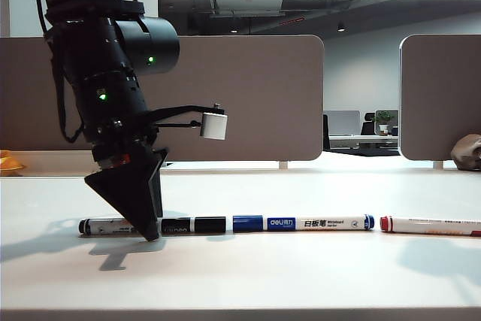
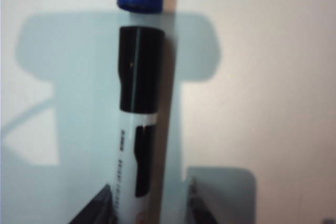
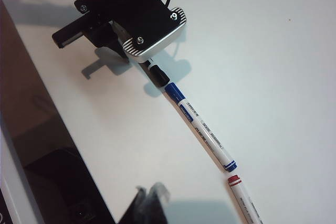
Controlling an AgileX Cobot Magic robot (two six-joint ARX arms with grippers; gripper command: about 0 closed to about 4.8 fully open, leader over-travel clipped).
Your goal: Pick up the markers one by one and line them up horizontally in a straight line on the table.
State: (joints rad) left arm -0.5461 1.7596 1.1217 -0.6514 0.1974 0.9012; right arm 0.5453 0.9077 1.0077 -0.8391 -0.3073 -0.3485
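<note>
You are looking at the white worktop, with three markers lying on it end to end in one horizontal row across the exterior view. The black-capped marker is lying at the left of the row, the blue-capped marker is lying in the middle, and the red-capped marker is lying at the right, running past the frame edge. The black cap is sitting just beside the blue cap with a narrow gap between them, and the tail end of the red-capped marker is sitting just beside the far end of the blue-capped marker. The left end effector is pointing down over the barrel of the black-capped marker, its tip reaching the level of the marker. In the left wrist view, the left end effector is standing wide, its two fingers straddling the white barrel of the black-capped marker with worktop showing on either side; you cannot tell whether the fingers are touching the barrel. The right end effector is hanging well above the worktop near the red-capped marker, its dark fingertips lying closed together and holding nothing. Behind the row, grey-brown partition panels are standing along the far edge of the worktop, and an orange object is resting at the far left.
</note>
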